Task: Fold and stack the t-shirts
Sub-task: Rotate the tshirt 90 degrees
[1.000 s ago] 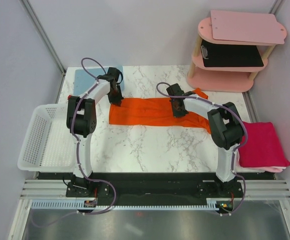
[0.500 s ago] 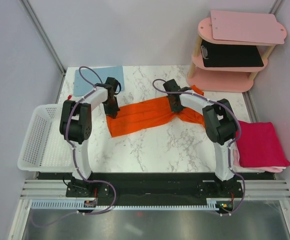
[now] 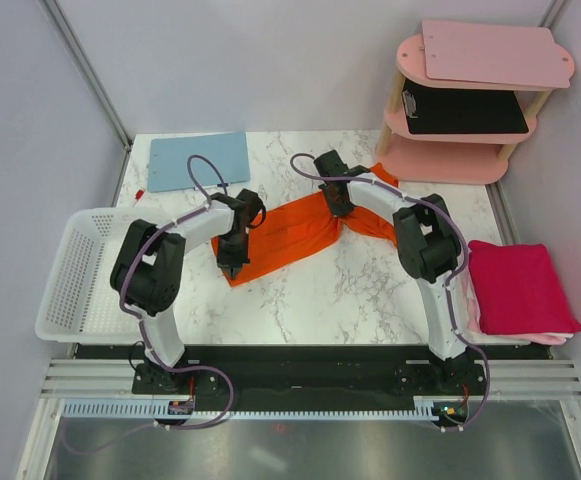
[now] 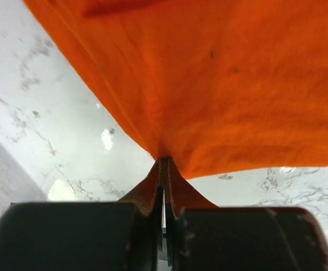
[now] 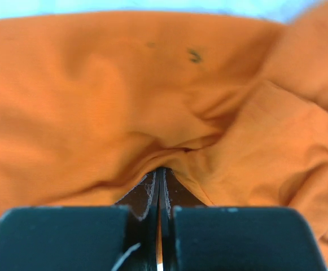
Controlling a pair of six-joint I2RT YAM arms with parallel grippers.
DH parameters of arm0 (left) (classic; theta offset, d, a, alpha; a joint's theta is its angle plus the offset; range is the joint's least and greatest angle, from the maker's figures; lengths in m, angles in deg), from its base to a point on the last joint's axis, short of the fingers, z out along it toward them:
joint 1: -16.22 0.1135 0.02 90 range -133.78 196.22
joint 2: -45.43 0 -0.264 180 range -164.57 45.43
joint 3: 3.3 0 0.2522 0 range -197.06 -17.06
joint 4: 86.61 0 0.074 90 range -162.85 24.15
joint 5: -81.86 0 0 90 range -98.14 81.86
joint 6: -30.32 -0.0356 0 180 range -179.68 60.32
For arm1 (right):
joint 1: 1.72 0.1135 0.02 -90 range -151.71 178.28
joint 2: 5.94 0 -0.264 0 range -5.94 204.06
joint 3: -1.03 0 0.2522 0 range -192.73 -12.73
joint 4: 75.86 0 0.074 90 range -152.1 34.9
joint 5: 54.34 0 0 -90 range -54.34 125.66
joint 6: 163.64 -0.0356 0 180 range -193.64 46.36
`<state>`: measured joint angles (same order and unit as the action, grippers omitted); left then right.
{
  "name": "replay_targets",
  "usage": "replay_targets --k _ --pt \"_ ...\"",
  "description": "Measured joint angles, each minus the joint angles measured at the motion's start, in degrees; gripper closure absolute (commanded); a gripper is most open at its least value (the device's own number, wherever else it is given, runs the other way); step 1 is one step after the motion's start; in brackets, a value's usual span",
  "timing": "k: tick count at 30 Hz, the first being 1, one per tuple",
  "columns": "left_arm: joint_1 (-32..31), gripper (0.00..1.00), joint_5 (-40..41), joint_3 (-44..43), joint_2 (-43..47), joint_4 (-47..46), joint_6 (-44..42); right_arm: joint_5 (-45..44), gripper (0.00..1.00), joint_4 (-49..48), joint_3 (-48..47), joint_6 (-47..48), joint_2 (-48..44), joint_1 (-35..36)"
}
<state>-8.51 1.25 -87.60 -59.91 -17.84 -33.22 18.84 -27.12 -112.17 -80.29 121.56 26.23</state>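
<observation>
Orange cloth could slip free from here. The left gripper (image 4: 164, 161) has its jaws pressed together on only a thin pinch of the orange t-shirt (image 3: 290, 228), at the shirt's near-left corner. The right gripper (image 5: 160, 169) is likewise clamped on a small gathered fold close to the shirt's near edge, toward its right half. With so little fabric caught on each side, a quick pull, or the arms drawing apart unevenly, would likely tug a hem out and drop the shirt in a heap.

Bunching looks like a second risk. The cloth is creased and twisted between the two grips, and a wrinkled part lies beyond the right gripper, so a fold made from this shape may come out crooked.

The shirt lies slanted on the marble tabletop (image 3: 350, 290). Well apart to its right, the magenta t-shirt (image 3: 520, 285) rests already folded. A white basket (image 3: 55, 290) sits to the shirt's left. A light-blue clipboard (image 3: 200, 160) lies beyond its left end, not touching it, and a pink shelf (image 3: 470, 160) stands beyond its right end.
</observation>
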Motion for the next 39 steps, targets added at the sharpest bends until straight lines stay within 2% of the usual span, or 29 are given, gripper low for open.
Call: replay_targets --k 3,7,13,17,21,27,39 --pt "-2.75 0.98 1.14 1.29 0.04 1.16 1.05 0.09 1.0 0.15 -1.99 0.76 1.18 1.84" --pt "-2.99 0.98 3.3 0.74 2.45 1.73 1.55 -0.81 1.0 0.15 -0.52 0.7 0.15 3.61" --pt "-2.14 0.98 7.3 -10.01 4.13 2.84 1.46 -4.04 1.0 1.07 6.12 -0.28 -7.93 2.86" --pt "-1.55 0.98 8.72 -19.17 -1.18 2.58 1.14 -6.6 1.0 0.79 7.52 -1.42 -12.81 -0.11" --pt "-0.63 0.98 9.18 -25.68 -10.56 1.88 0.72 -7.72 1.0 0.11 8.46 -2.58 -12.79 -4.52" --pt "0.96 0.98 9.51 -26.6 -17.79 2.14 0.15 -7.65 1.0 0.04 9.81 -3.45 -8.5 -8.7" --pt "3.37 0.98 12.59 -27.19 -20.85 3.93 -1.01 -8.81 1.0 -0.31 8.98 -2.51 -4.79 -8.31"
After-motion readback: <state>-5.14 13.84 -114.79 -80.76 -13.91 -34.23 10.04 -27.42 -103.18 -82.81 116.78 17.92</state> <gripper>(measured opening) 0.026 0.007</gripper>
